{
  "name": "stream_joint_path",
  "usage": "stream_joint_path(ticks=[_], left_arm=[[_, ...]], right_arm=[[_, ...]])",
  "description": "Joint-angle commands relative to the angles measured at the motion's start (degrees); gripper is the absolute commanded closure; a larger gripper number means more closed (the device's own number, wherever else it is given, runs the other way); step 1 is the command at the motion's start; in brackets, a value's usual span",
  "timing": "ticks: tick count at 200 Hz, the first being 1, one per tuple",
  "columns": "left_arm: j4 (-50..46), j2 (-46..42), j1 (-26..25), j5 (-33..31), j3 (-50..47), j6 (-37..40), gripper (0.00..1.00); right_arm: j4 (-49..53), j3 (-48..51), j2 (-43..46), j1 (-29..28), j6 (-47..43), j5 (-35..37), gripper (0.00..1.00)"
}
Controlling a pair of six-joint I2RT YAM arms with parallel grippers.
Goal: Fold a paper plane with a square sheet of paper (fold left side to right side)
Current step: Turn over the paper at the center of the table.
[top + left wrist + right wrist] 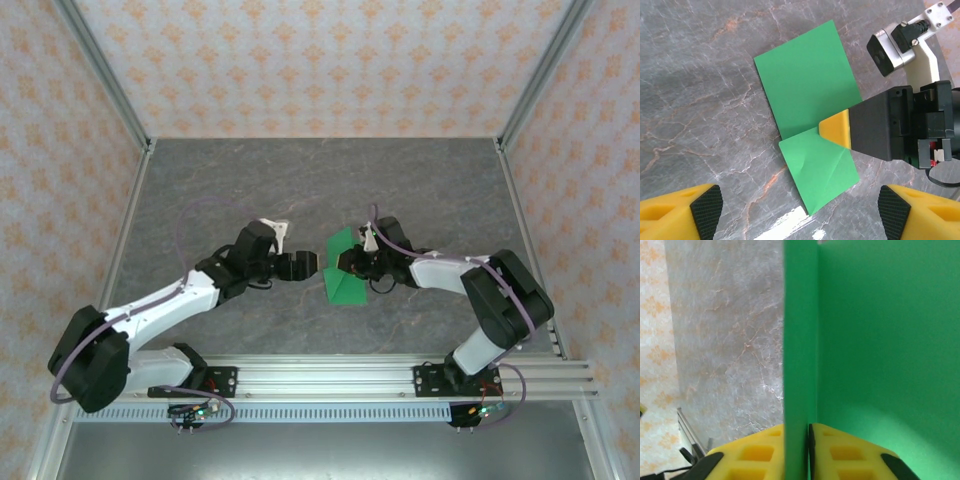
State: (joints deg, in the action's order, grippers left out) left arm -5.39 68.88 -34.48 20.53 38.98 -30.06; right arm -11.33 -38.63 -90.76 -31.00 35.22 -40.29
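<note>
Centre of the grey table (250, 180): the green sheet of paper (807, 80), partly folded into 2 panels. The right gripper (809, 440) is clamped on the sheet's edge where the panels meet. The left gripper (800, 211) stands wide apart just left of the sheet, 1 paper corner lying beyond its fingers (705, 212), untouched.

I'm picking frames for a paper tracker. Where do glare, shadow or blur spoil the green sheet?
Left wrist: green sheet sharp and glare-free; white glare patch on the table beside its near corner. Right wrist: sheet crowds the lens, pinched in the right gripper, unevenly shaded. Top external: even light.
</note>
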Motion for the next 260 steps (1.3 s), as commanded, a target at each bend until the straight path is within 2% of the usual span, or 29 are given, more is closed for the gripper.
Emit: stream_joint_path(ticks=[1, 20, 53, 91, 134, 160, 193, 260], left_arm=[[-1.95, -4.19, 0.29, -2.87, -1.27, 0.24, 0.10], [-2.30, -7.62, 0.29, -1.18, -1.19, -0.17, 0.01], [1.42, -14.22, 0.29, 4.09, 0.18, -5.31, 0.00], [14.10, -16.79, 0.29, 12.97, 1.83, -13.06, 0.00], [27.28, -15.63, 0.29, 18.97, 3.93, -19.88, 0.02], [31.47, -15.70, 0.30, 19.55, 4.15, -21.23, 0.08], [39.34, -15.36, 0.25, 19.78, 2.50, -24.28, 0.22], [39.36, -14.66, -0.05, 20.25, 3.22, -24.79, 0.43]], right_arm=[[0.24, -2.26, 5.56, -0.18, -2.15, 1.91, 0.91], [2.06, -3.29, 10.65, 0.85, -2.71, 1.48, 0.96], [-1.01, -4.48, 21.08, 3.38, 1.09, -3.98, 0.97], [-0.82, -9.98, 29.62, 3.34, 4.76, -7.65, 0.97], [-5.94, -14.38, 31.08, 0.71, 9.58, -11.20, 0.97], [-7.61, -15.54, 31.00, -0.67, 11.32, -11.32, 0.97], [-11.45, -15.35, 30.78, -1.90, 14.76, -11.81, 0.97], [-15.21, -14.72, 30.56, -3.01, 17.29, -12.09, 0.96]])
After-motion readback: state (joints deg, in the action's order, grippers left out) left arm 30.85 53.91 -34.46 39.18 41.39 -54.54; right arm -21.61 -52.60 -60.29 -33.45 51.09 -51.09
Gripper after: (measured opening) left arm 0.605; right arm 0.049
